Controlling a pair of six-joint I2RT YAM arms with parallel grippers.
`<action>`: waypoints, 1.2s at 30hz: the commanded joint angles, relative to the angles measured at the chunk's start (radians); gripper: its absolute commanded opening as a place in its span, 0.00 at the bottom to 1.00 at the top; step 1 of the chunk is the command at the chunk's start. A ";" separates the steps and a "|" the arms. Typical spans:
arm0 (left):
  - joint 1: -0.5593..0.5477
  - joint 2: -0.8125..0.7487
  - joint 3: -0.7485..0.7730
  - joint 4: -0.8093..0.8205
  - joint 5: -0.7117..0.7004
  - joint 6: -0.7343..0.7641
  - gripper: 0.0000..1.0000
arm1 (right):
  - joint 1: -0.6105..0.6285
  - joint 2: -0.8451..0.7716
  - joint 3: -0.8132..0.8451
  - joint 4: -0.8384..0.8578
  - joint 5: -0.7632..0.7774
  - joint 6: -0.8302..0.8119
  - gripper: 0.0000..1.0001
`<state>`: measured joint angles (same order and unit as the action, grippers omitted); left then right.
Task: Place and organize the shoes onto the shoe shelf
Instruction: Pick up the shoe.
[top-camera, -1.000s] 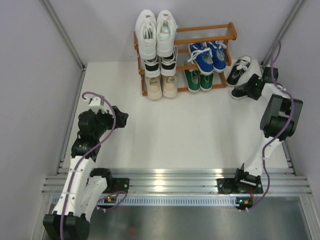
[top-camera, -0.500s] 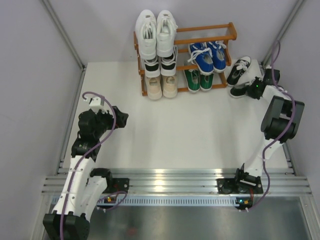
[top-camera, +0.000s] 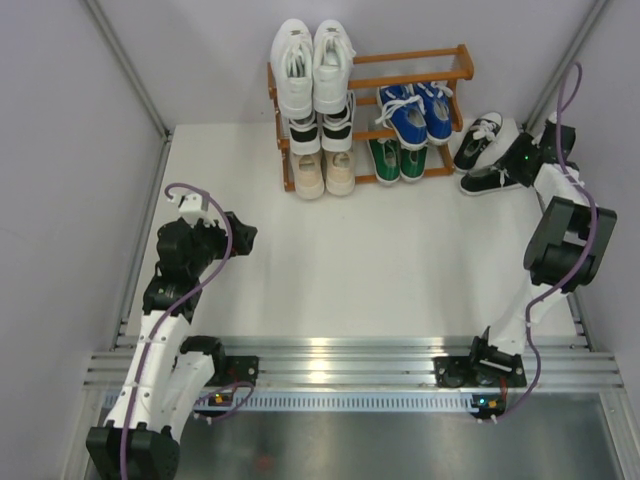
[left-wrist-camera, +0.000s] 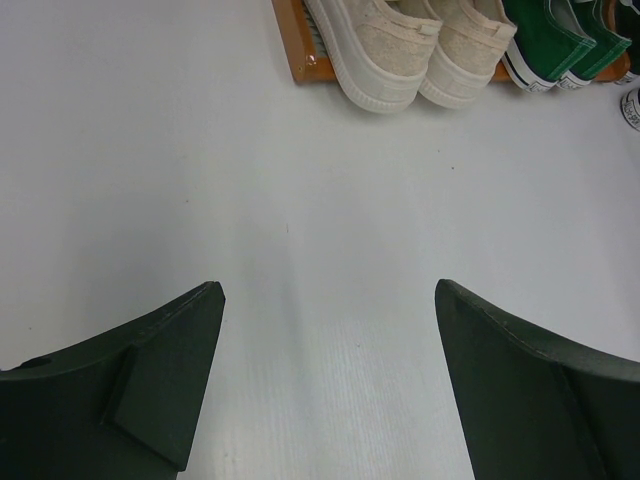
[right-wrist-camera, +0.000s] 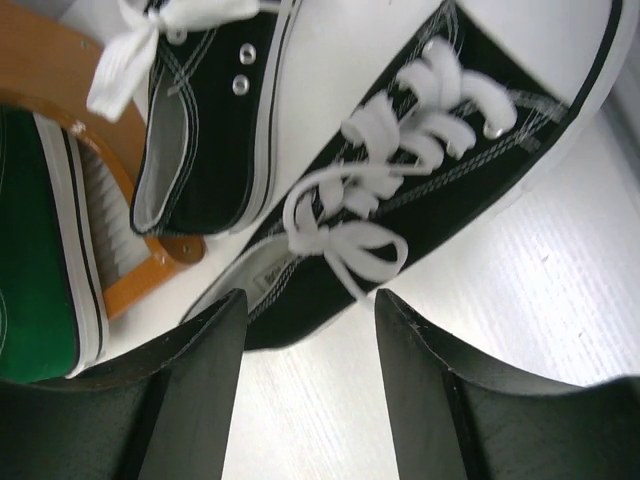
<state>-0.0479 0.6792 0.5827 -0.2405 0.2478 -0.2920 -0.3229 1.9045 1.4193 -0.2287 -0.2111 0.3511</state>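
The right gripper (right-wrist-camera: 310, 300) has backed off, jaws half-open and empty; loose loops on the black white-laced canvas sneaker (right-wrist-camera: 480, 170) just ahead may snag them.

Black shoes (top-camera: 472, 148) lie beside loaded shelf (top-camera: 410, 56)

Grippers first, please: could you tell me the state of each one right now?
Left gripper: open, holding nothing.
Right gripper: open, jaws by the black sneaker, not gripping it.

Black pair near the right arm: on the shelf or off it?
Off. The black pair sits on the table, just right of the shoe shelf, on none of its tiers.
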 joint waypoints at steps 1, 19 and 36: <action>-0.001 -0.001 0.011 0.023 0.008 0.014 0.91 | 0.010 0.054 0.102 0.002 0.074 0.009 0.54; -0.001 0.022 0.011 0.021 0.008 0.016 0.91 | 0.042 0.193 0.202 -0.040 0.136 -0.046 0.01; -0.003 -0.017 -0.003 0.102 0.208 -0.042 0.93 | 0.007 -0.588 -0.241 -0.101 -0.412 -0.710 0.00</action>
<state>-0.0475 0.6800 0.5819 -0.2348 0.3107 -0.2981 -0.3084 1.4303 1.1870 -0.3305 -0.4187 -0.1722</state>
